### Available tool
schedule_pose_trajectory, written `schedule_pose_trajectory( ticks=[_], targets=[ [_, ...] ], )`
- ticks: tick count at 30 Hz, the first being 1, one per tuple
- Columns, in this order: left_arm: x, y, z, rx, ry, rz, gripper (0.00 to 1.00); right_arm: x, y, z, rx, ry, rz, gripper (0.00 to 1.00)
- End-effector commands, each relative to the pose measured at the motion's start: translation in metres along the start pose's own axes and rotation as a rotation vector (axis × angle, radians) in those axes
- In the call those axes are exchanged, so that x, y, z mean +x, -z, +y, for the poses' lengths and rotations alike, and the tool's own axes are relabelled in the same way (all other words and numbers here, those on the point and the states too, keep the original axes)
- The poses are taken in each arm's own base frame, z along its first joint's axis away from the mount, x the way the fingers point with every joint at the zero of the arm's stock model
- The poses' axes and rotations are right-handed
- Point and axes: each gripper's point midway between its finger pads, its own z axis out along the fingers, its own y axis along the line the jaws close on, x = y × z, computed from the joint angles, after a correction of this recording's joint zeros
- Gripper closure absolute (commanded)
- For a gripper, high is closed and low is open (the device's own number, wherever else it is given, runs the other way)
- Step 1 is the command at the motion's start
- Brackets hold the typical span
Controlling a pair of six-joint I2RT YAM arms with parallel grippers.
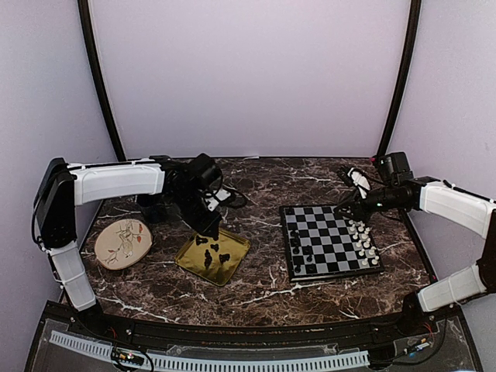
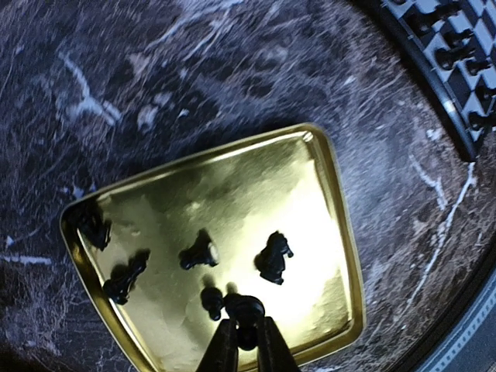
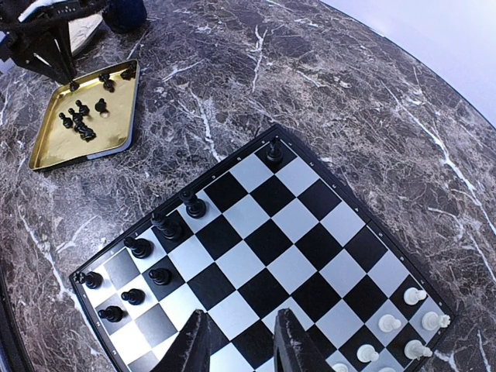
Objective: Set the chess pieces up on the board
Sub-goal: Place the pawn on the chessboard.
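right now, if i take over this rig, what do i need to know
Left gripper: shut on one black piece, low over the gold tray.
Right gripper: open, empty, above the board.
Done: several placed black pieces stand by one board edge, several white pieces by the opposite edge.
To do: several loose black pieces lie in the tray; both sides are incomplete.

Left arm (image 1: 116, 180): upper link level, reaching from the left toward the middle, wrist bent downward.
Left gripper (image 2: 246, 335): pointing down, fingers (image 2: 223, 353) nearly together, pinching a black chess piece (image 2: 245, 310).
Right arm (image 1: 457, 203): stretched inward from the right, forearm roughly level.
Right gripper (image 3: 240, 345): tilted downward, fingers (image 3: 192, 345) spread apart.
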Motion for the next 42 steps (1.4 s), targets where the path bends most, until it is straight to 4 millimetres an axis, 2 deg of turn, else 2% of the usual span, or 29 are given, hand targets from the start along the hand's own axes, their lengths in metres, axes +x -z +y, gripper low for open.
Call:
schedule_pose_trajectory(
  ticks=[1, 5, 9, 15, 20, 29, 38, 42],
  targets=[
    [-0.045, 0.029, -0.048, 0.118, -0.104, -0.144, 0.89, -0.004, 0.003, -0.006, 0.033, 0.008, -0.014, 0.71],
    [-0.089, 0.029, -0.085, 0.170, -0.195, -0.224, 0.89, -0.004, 0.005, -0.018, 0.092, -0.011, -0.005, 0.71],
    [-0.126, 0.020, -0.116, 0.220, -0.257, -0.273, 0.89, -0.002, 0.008, -0.030, 0.143, -0.034, -0.003, 0.71],
    [-0.169, -0.004, -0.142, 0.260, -0.285, -0.341, 0.89, 0.000, 0.014, -0.045, 0.212, -0.052, 0.001, 0.71],
    [-0.192, -0.021, -0.160, 0.313, -0.287, -0.390, 0.89, -0.002, 0.016, -0.045, 0.217, -0.049, -0.006, 0.71],
    [-0.206, -0.042, -0.178, 0.379, -0.269, -0.423, 0.87, 0.000, 0.015, -0.043, 0.202, -0.044, -0.003, 0.71],
    [-0.200, -0.075, -0.196, 0.350, -0.327, -0.383, 0.85, 0.002, 0.013, -0.042, 0.190, -0.045, 0.006, 0.71],
    [-0.199, -0.079, -0.199, 0.352, -0.330, -0.377, 0.86, 0.002, 0.013, -0.043, 0.193, -0.045, 0.008, 0.71]
  ],
)
